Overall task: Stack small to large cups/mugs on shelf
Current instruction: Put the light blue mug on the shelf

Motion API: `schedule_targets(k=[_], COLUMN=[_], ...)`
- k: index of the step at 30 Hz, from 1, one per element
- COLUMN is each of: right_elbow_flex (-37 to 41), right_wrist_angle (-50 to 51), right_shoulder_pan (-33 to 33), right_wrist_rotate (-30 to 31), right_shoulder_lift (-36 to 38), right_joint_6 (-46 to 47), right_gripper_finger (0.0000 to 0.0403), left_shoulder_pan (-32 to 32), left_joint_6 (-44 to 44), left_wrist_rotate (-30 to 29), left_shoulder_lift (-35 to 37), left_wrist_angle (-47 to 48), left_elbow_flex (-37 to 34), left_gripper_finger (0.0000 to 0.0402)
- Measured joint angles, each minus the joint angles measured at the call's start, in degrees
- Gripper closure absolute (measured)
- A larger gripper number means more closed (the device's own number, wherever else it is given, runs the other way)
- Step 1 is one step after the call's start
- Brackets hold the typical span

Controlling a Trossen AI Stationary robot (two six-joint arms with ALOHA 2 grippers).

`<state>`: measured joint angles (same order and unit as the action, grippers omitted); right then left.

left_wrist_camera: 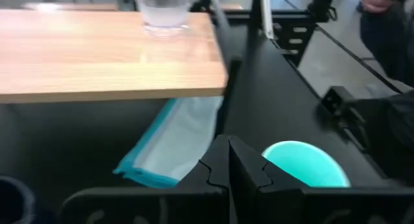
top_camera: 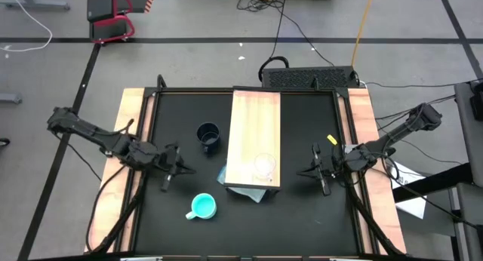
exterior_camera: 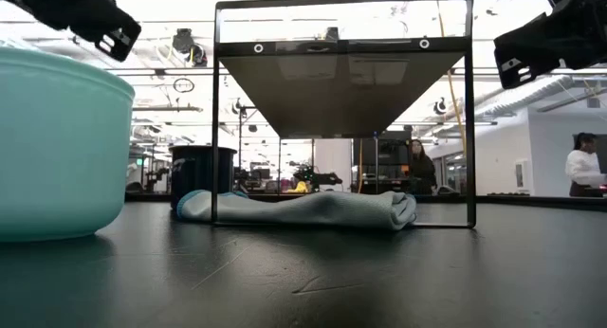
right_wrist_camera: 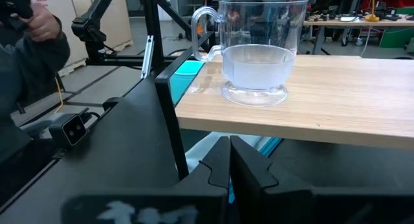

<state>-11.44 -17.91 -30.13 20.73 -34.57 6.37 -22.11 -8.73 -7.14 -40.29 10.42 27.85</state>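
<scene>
The clear glass mug (top_camera: pixel 264 165) stands upright on the near end of the light-wood shelf (top_camera: pixel 255 118); it also shows in the right wrist view (right_wrist_camera: pixel 259 49). The dark navy mug (top_camera: pixel 208 136) stands on the table left of the shelf. The turquoise mug (top_camera: pixel 202 207) stands on the table near the front, also in the left wrist view (left_wrist_camera: pixel 303 163). My left gripper (top_camera: pixel 175 170) is shut and empty, left of the shelf. My right gripper (top_camera: pixel 315 170) is shut and empty, right of the shelf, pointing at the glass mug.
A folded light blue cloth (top_camera: pixel 245 187) lies under the shelf's near end, also in the low view (exterior_camera: pixel 303 209). The shelf stands on a dark metal frame (exterior_camera: pixel 216 119). Wooden side strips (top_camera: pixel 128 140) run along the table. People show in the room beyond (exterior_camera: pixel 583 167).
</scene>
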Motion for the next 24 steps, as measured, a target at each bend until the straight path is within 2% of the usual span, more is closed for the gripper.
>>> schedule_targets(k=[4, 8, 11, 18, 24], right_elbow_flex=[0.00, 0.00, 0.00, -0.02, -0.02], right_wrist_angle=[0.26, 0.26, 0.27, 0.26, 0.29], right_shoulder_pan=[0.00, 0.00, 0.00, 0.00, 0.00], right_wrist_rotate=[0.00, 0.00, 0.00, 0.00, 0.00], right_shoulder_lift=[0.00, 0.00, 0.00, 0.00, -0.01], right_joint_6=[0.20, 0.90, 1.09, 0.92, 0.91], right_gripper_finger=[0.0403, 0.0403, 0.0403, 0.0403, 0.0403], left_shoulder_pan=[-3.59, -6.97, -8.30, -8.12, -6.84], left_joint_6=[-1.38, -1.78, -1.80, -2.93, -0.25], left_wrist_rotate=[-0.80, -5.92, -7.57, -8.43, -8.04], left_shoulder_lift=[-6.22, -12.53, -17.03, -25.39, -29.17], left_wrist_angle=[4.48, 11.63, 17.33, 26.77, 31.76], left_elbow_flex=[5.12, 12.20, 17.32, 25.66, 29.48], left_gripper_finger=[0.0401, 0.0401, 0.0401, 0.0392, 0.0367])
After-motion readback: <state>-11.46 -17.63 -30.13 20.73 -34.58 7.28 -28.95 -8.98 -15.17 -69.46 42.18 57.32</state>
